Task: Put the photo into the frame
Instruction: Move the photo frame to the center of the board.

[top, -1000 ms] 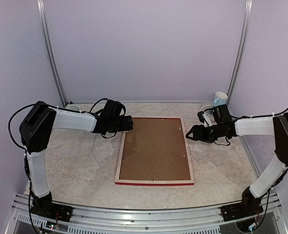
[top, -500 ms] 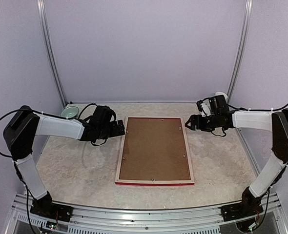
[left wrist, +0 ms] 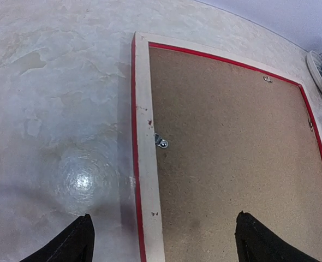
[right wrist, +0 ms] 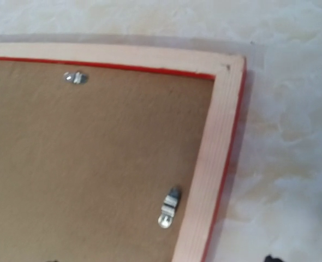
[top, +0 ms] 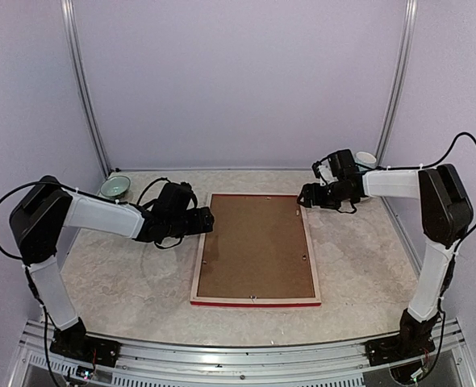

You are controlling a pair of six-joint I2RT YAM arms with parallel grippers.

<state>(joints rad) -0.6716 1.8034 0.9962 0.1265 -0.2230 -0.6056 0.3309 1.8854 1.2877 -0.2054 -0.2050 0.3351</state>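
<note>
Left claw hung released over the left rail of the frame. In the left wrist view its two black fingers stood wide apart, one over the bare tabletop and the other over the brown backing board, with nothing gripped between them. That arm reached in from the left, its forearm low and nearly level and its wrist pointing right towards the frame.

The right claw hovered at the frame's far right corner, also released and holding nothing. Its arm rose tall from the near right base, then bent over and stretched left along the far side of the tabletop.

The frame lay face down in the middle of the tabletop, showing its pale wood back and thin red edges. The board filled its opening, so anything under it was hidden. Small metal clips sat on the board along the inner edge of the rails.

A green bowl stood at the far left corner and a white cup at the far right, both well apart from the frame.
</note>
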